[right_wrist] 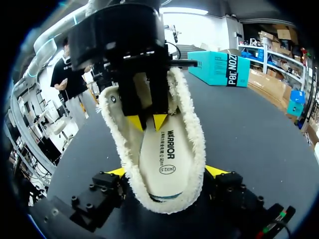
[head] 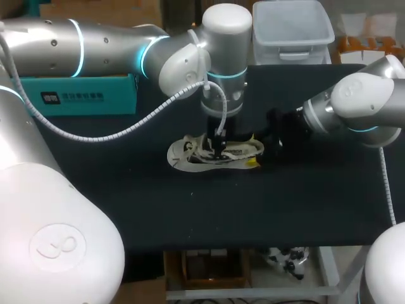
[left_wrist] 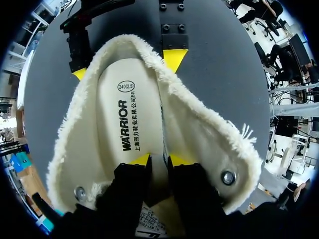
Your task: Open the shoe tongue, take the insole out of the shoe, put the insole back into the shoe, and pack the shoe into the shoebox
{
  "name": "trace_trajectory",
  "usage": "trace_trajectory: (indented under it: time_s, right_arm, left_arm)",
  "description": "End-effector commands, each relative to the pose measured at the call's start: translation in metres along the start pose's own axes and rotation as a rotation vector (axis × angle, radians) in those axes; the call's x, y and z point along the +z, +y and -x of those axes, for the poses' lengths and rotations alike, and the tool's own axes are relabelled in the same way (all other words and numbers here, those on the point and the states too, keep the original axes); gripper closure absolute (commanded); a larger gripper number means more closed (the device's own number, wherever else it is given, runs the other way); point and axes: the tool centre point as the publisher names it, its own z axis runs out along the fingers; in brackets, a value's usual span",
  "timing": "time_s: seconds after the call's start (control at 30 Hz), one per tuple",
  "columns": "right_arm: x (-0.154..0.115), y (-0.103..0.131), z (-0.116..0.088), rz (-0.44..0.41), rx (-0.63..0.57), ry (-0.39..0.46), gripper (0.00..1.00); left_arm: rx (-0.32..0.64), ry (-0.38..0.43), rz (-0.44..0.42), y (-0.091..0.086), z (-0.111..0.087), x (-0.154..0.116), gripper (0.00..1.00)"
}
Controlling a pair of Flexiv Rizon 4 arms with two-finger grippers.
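A white shoe (head: 190, 158) with fleecy lining (left_wrist: 209, 134) lies in the middle of the black table. Its cream insole (left_wrist: 127, 124) lies flat inside, print side up. My left gripper (left_wrist: 159, 160) points straight down into the shoe's mouth over the insole's front part. Its yellow tips stand slightly apart, with a pale strip showing in the gap. My right gripper (right_wrist: 166, 172) comes in from the right, and its fingers press the heel from both sides. The teal shoebox (head: 82, 95) sits at the table's back left.
A clear plastic bin (head: 291, 28) stands behind the table at the back right. The shoebox (right_wrist: 219, 67) lies well beyond the shoe's toe end. Bare black tabletop (head: 253, 209) stretches in front of the shoe.
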Motion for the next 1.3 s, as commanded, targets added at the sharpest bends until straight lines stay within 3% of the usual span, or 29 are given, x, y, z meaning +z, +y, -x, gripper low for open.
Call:
trace_trajectory:
  time_s: [0.03, 0.33, 0.73, 1.2, 1.3]
  right_arm:
    - [-0.001, -0.004, 0.001, 0.004, 0.000, -0.002, 1.00]
    - [-0.001, -0.004, 0.001, 0.004, 0.000, -0.002, 1.00]
    - [-0.001, -0.004, 0.001, 0.004, 0.000, -0.002, 1.00]
    - [-0.001, -0.004, 0.001, 0.004, 0.000, -0.002, 1.00]
    - [-0.001, -0.004, 0.001, 0.004, 0.000, -0.002, 1.00]
  left_arm:
    - [-0.008, -0.016, 0.001, 0.000, -0.001, 0.043, 0.75]
    - [-0.017, -0.042, 0.008, 0.007, 0.025, 0.062, 0.75]
    - [0.017, -0.155, -0.003, 0.000, 0.047, 0.075, 0.76]
    - [0.061, -0.273, -0.042, -0.018, 0.066, 0.062, 0.79]
    - [0.067, -0.300, -0.038, -0.023, 0.070, 0.058, 0.87]
